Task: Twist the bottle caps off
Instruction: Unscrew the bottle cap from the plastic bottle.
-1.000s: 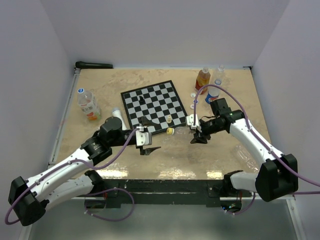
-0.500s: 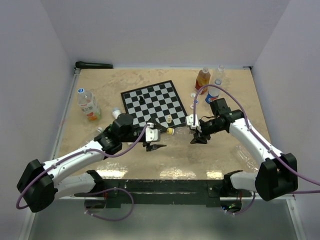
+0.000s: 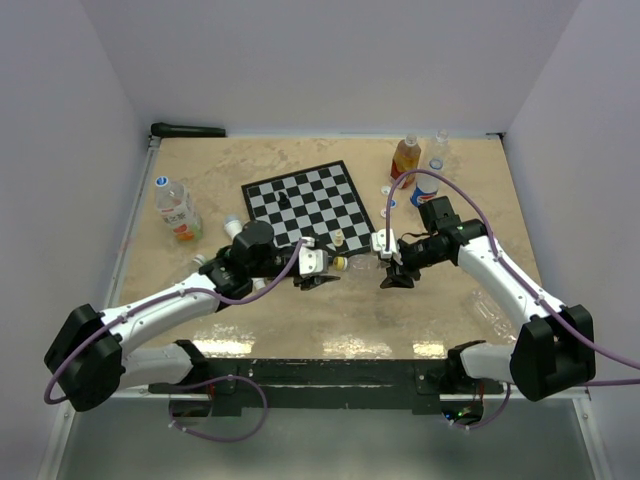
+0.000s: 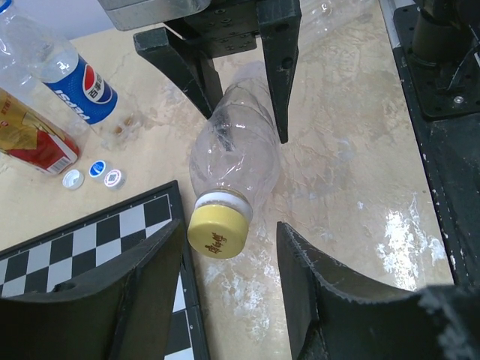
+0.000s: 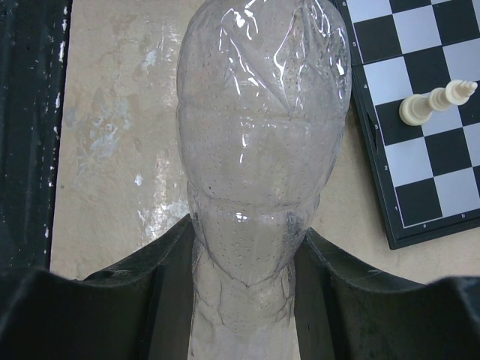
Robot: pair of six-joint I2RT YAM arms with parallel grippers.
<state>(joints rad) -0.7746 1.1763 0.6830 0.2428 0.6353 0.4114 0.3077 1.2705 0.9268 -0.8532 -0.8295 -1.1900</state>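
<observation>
My right gripper [image 3: 393,268] is shut on a clear empty bottle [image 4: 234,154] and holds it level above the table, neck pointing left. In the right wrist view its fingers [image 5: 150,300] press both sides of the bottle's waist [image 5: 262,112]. The bottle's yellow cap [image 4: 217,232] is screwed on and shows in the top view [image 3: 341,263] by the chessboard's near corner. My left gripper [image 4: 229,247] is open, one finger on each side just short of the cap, with gaps showing on both sides.
The chessboard [image 3: 305,205] lies just behind the cap, with a black piece [image 3: 285,199] and a cream piece [image 3: 339,238]. An orange bottle [image 3: 404,158] and a Pepsi bottle [image 3: 425,190] stand back right with three loose caps [image 4: 94,175]. Another bottle [image 3: 175,210] stands at left.
My left arm has swung right, up to the yellow cap, and its jaws have narrowed from wide open. The right arm and the bottle have stayed still.
</observation>
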